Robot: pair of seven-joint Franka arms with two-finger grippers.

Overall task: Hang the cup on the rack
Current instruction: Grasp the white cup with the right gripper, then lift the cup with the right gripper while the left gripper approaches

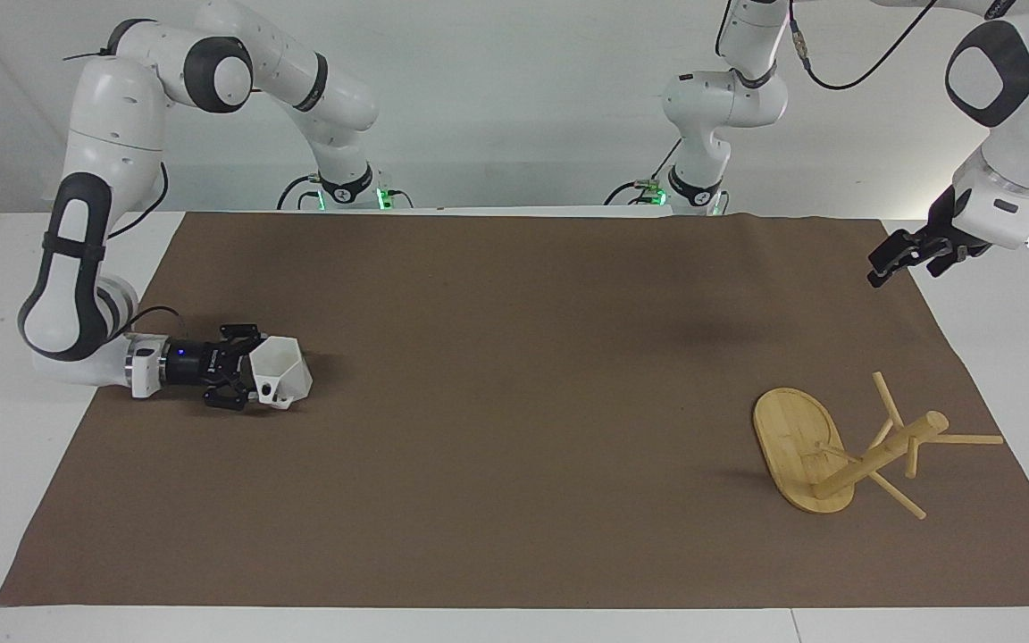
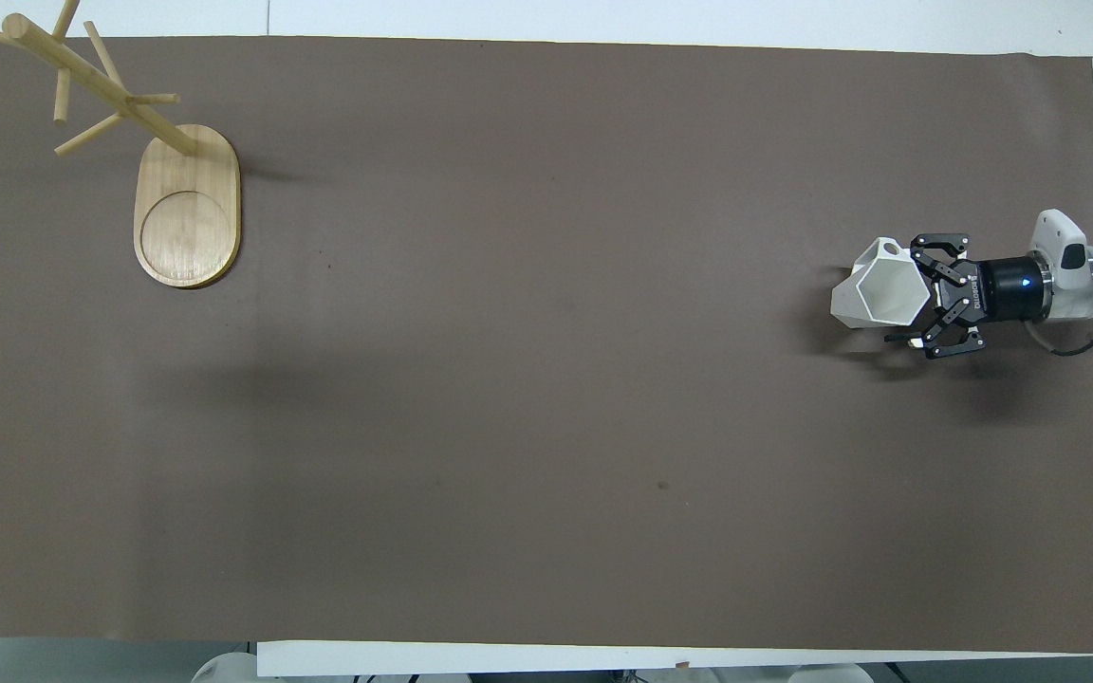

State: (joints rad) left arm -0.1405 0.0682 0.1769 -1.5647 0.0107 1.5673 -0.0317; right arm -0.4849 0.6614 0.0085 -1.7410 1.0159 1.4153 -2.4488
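Stage: early, grasp being set up. The cup (image 1: 280,372) stands on the brown mat (image 1: 514,429) of the worktop, at the right arm's end, not lifted. The right tool (image 1: 244,379) lies low and level beside it, its fingers spread wide about the rim side; contact cannot be confirmed, and no closure is seen.

The rack (image 1: 845,451) stands at the left arm's end, well apart from the cup, pegs bare. The left tool (image 1: 891,261) waits raised over the mat's edge; its fingers are apart, how far open cannot be told.

Remaining, as judged: close on cup, lift, carry across, hook handle on a peg.

Writing: ROBOTIQ on the right tool.
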